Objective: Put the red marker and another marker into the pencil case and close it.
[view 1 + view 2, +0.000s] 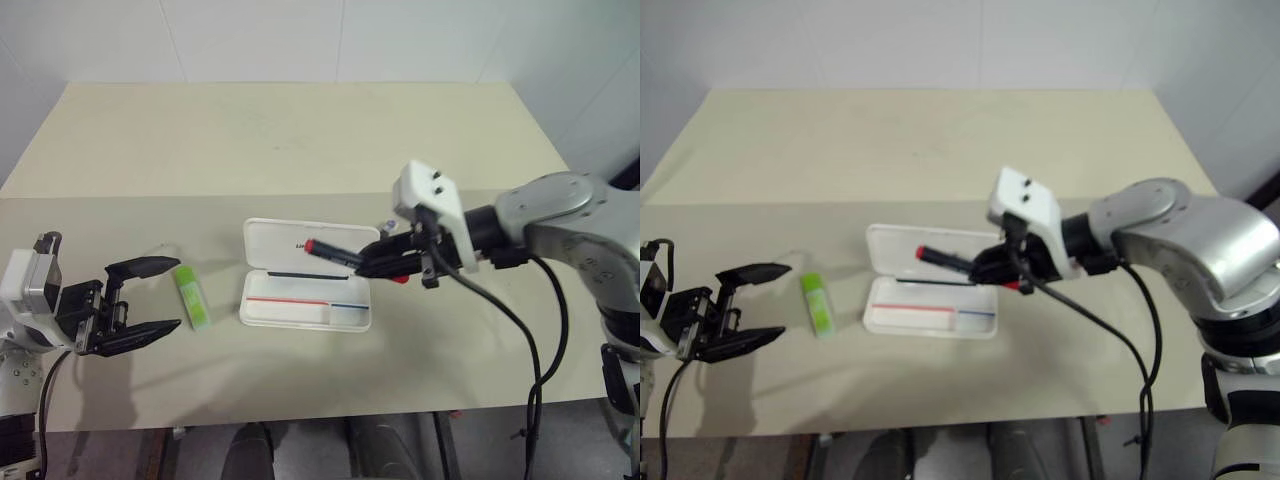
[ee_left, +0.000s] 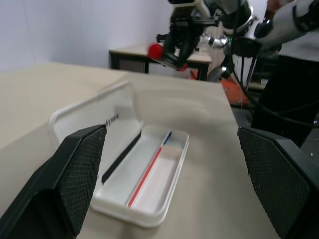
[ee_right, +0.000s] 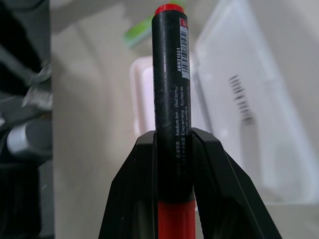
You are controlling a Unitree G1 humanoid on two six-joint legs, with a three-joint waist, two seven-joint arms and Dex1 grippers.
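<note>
Waiting near the desk's [image 1: 300,390] left edge, the left gripper [image 1: 150,297] hangs with its jaws spread and empty, the lime-green marker [image 1: 192,294] lying just beside them. Further in, the white pencil case [image 1: 305,312] lies open. Above its lid the right gripper [image 1: 385,262] clenches the red marker [image 1: 335,253]; I'd level it along the tray, lower it, then release.

A pale beige table [image 1: 300,130] stands against white tiled walls [image 1: 260,40].
</note>
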